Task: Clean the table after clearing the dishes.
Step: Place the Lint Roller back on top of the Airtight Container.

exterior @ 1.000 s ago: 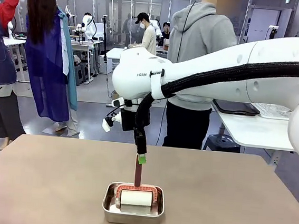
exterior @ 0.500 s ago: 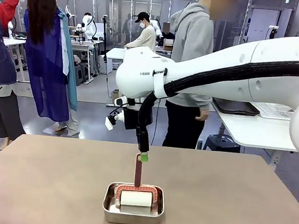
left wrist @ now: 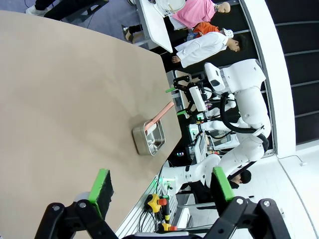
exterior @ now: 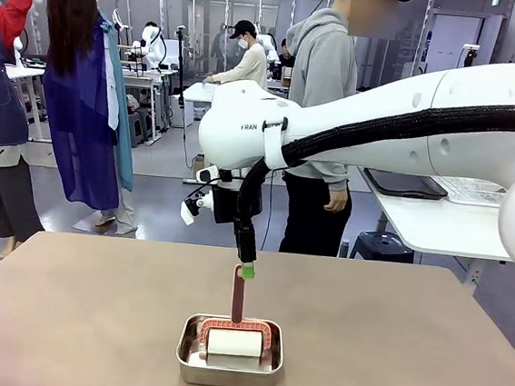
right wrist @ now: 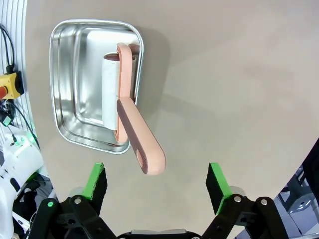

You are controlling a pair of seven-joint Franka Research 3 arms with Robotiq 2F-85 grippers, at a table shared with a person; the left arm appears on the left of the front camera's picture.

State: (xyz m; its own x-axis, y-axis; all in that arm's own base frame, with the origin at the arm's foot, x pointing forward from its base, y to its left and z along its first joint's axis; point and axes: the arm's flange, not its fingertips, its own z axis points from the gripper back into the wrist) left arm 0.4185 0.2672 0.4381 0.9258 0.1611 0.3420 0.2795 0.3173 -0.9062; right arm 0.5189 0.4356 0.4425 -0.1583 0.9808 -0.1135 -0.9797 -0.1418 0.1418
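The right arm (exterior: 401, 125) reaches in from the right side across the middle, and its end effector (exterior: 247, 267) hangs pointing down over the desk (exterior: 64, 311). One green-padded fingertip (exterior: 248, 271) is visible, seen edge-on, so the gap between the fingers cannot be judged here. Beyond the fingertips, clear of both, stands the pink handle of a lint roller (exterior: 234, 337), tilted nearly upright. The white roll lies in a small steel pan (exterior: 228, 368) under the end effector. Beyond the end effector, past the desk's far edge, a person in a grey hoodie (exterior: 327, 81) stands.
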